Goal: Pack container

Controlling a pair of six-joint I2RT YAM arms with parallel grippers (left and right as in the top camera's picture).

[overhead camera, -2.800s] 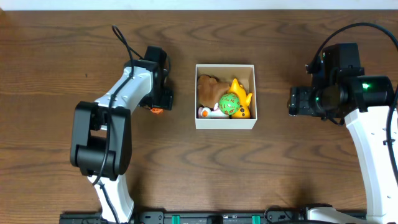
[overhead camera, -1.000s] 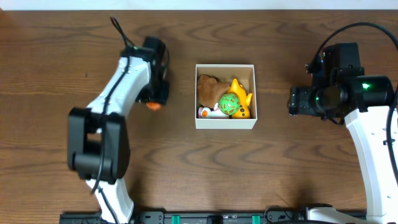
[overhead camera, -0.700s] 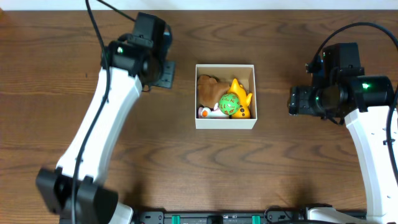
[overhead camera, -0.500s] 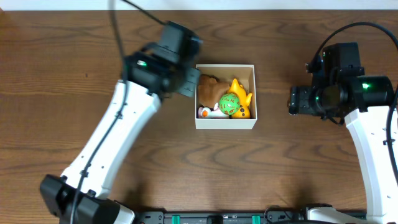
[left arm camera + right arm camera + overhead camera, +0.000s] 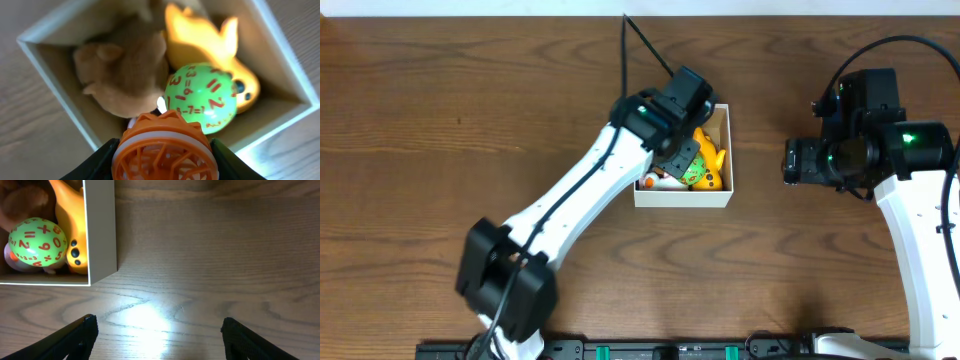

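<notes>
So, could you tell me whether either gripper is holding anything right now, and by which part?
The left gripper grips an orange lattice ball by its two opposite sides, above the container. The right gripper is open and empty.

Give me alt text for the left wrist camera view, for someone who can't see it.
The left gripper holds an orange lattice ball over the open container. Inside the container lie a brown plush toy, a yellow toy and a green ball printed with red numbers.
</notes>
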